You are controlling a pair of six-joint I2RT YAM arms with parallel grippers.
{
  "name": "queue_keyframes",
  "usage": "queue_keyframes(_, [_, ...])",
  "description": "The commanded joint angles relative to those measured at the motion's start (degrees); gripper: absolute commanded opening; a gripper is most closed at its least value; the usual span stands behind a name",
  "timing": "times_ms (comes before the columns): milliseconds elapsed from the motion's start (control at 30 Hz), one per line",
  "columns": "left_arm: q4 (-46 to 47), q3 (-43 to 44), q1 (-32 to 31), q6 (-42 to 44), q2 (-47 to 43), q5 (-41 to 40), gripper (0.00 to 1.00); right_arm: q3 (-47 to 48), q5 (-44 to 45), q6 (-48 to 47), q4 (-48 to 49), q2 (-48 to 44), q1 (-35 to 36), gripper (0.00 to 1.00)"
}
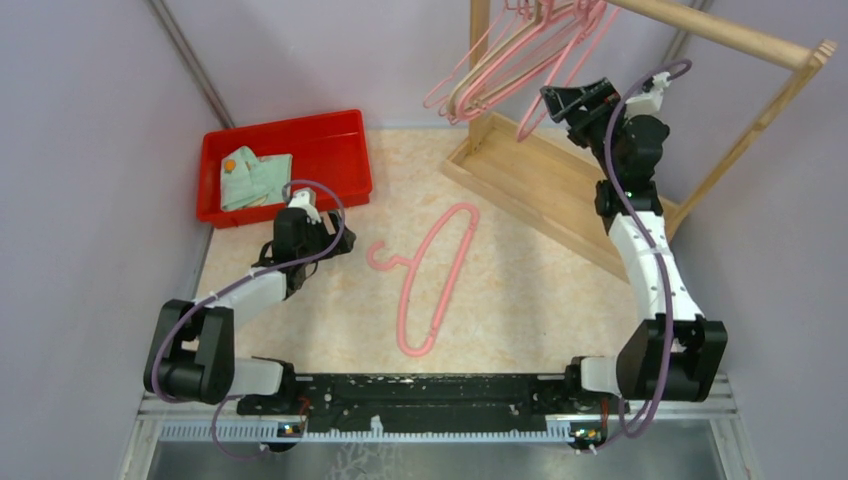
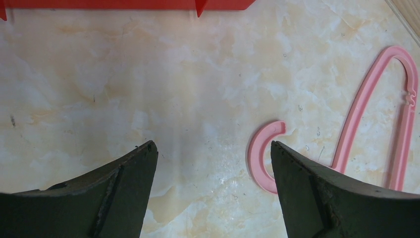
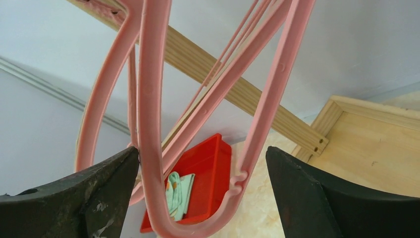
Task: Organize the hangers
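Right tool (image 3: 202, 153) spread wide, gripping nothing; we see most hangers (image 3: 151, 99) hung on the rack (image 1: 730, 33). One pink hanger (image 2: 359, 114) lies on the bench (image 2: 148, 89) before the rack, left tool (image 2: 212, 148) beside it, spread, empty.

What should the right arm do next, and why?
Probably draw the right gripper back, clear of the hanging hanger: its jaws stand open on either side of it, and it hangs at the wooden rack, so it looks released. A pink hanger lies on the table.

Hangers (image 3: 150, 124) smooth pink plastic, rack (image 1: 545, 175) bare matt wood, bin (image 1: 330, 140) glossy red plastic — tabletop (image 2: 198, 74) marble-look w/ slight sheen.
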Motion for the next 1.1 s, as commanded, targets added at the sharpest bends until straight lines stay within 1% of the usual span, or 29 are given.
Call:
queue_keyframes(0, [-0.39, 1.6, -0.46, 0.42, -1.32, -0.08, 0.89, -0.64, 0.29, -2.93, 0.72, -6.58, 0.33, 0.98])
queue_keyframes(133, [-0.48, 1.41, -0.44, 0.54, -1.52, -0.57, 0.89, -1.64, -0.48, -5.33, -1.24, -11.05, 0.33, 0.97])
queue_keyframes(367, [-0.4, 1.49, -0.51, 0.76, -0.88, -0.86, 0.89, -5.82, -0.57, -12.38, -9.73, -21.47, 2.03, 0.91])
queue_keyframes(533, [-0.27, 1.58, -0.51, 1.04, -0.55, -1.39, 0.89, -8.91, -0.23, -18.12, -17.5, -28.34, 6.4, 0.89])
queue_keyframes(800, [0.08, 2.11, -0.9, 1.0, 1.02, -1.13, 0.89, -19.88, 2.43, -23.43, -27.38, -35.69, 13.88, 0.88])
queue_keyframes(867, [0.28, 2.19, -1.03, 0.9, 1.37, -1.21, 0.89, -22.96, 2.7, -23.9, -28.08, -36.01, 16.51, 0.88])
queue_keyframes(967, [0.23, 2.52, -1.17, 0.79, 2.05, -1.44, 0.89, -26.38, 7.14, -24.68, -28.67, -33.76, 24.39, 0.89])
queue_keyframes(1000, [0.23, 2.61, -1.25, 0.68, 2.14, -1.53, 0.89, -27.06, 9.49, -24.81, -28.4, -32.29, 28.14, 0.91])
queue_keyframes(1033, [0.26, 2.63, -1.36, 0.62, 2.19, -1.54, 0.89, -27.51, 12.19, -25.0, -27.85, -30.6, 33.67, 0.96])
queue_keyframes(1067, [0.3, 2.71, -1.51, 0.55, 2.2, -1.66, 0.89, -27.83, 14.94, -25.1, -27.01, -28.54, 37.87, 0.98])
